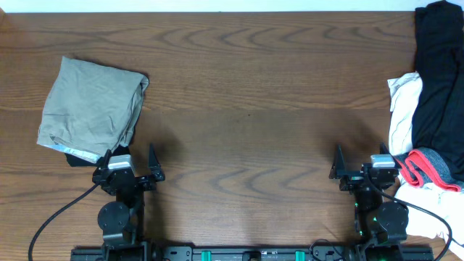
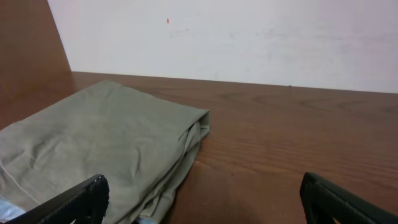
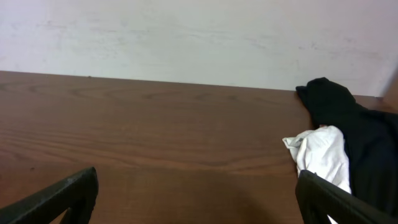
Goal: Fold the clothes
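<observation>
brown wood-grain table point(image 1: 239, 87), white wall point(image 2: 249, 37) (black trousers point(image 1: 442, 87) far right)

A broad band of bare table point(image 1: 246, 94) is running through the middle from the far edge to the near edge, giving either arm open passage. The khaki-grey garment point(image 1: 90, 109) is taking up the left end, its near corner reaching just beside the left gripper point(image 1: 130, 154), whose jaws are standing wide apart. Along the right edge the black trousers point(image 1: 442, 80) are trailing from the far right corner toward the near one. The white fabrics point(image 1: 400, 109) are bunching against the trousers' inner side and crowding the outer finger of the right gripper point(image 1: 361, 154), which is also gaping wide. Between the two grippers the wood is lying open.
</observation>
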